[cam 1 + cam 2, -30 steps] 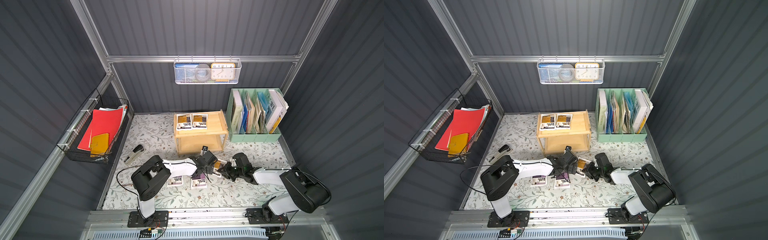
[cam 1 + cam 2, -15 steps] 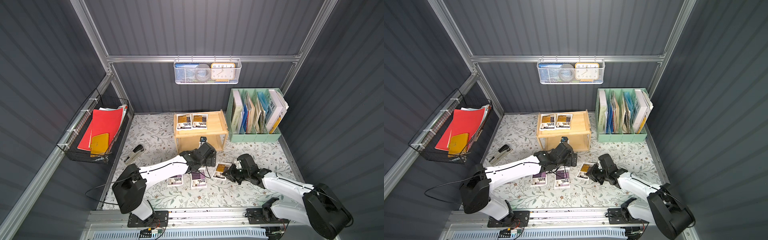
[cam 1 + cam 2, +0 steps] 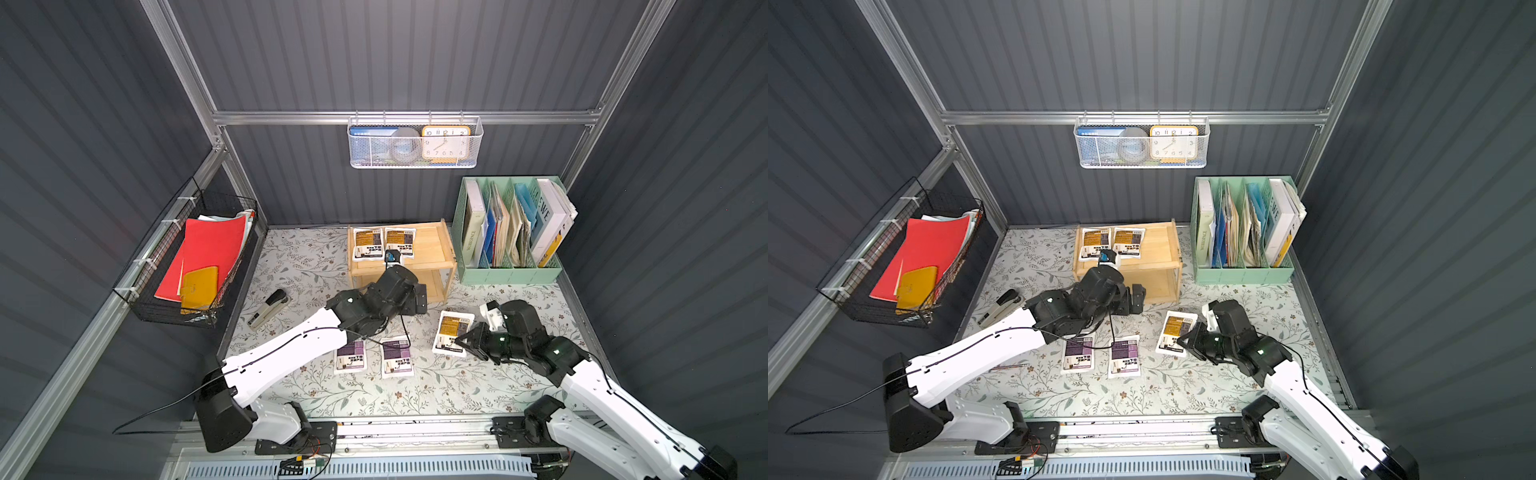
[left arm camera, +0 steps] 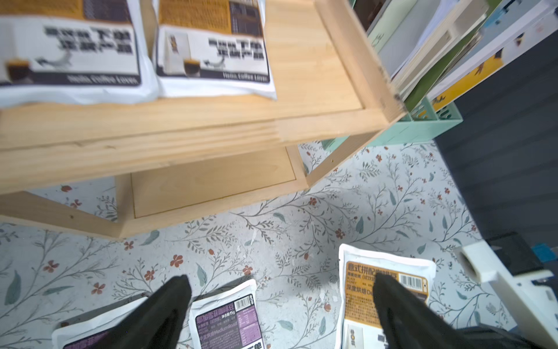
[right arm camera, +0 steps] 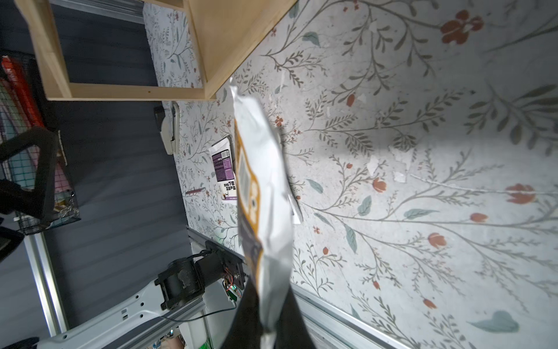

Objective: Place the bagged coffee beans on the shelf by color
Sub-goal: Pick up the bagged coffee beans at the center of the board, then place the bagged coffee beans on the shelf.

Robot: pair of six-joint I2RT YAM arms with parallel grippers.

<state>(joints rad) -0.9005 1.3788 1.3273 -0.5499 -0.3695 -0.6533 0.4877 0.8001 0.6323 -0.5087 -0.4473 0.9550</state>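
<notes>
The right pincer [image 3: 460, 342] is closed on the near edge of an orange-labelled coffee pouch [image 3: 452, 328], on the right side of the floral desk [image 3: 436, 390], in front of the light-wood shelf [image 3: 434, 254]. In the right wrist view that pouch [image 5: 262, 196] shows almost edge-on, pinched between the black fingers [image 5: 241, 320] and tilted above the desk. I cannot tell whether its far edge touches the surface.

The left pincer [image 4: 279, 279] hangs open high above the desk in front of the shelf, its two fingers spread wide with nothing between them.

Two more orange-labelled pouches [image 3: 367, 244] [image 3: 400, 242] lie flat and side by side on the left half of the shelf's raised-rim top tray; the right half is bare wood.

Two purple-labelled pouches [image 3: 351, 356] [image 3: 396, 359] lie side by side on the desk, partly under the left arm and to the left of the gripped pouch. The shelf's lower tier holds no pouch in the left wrist view.
</notes>
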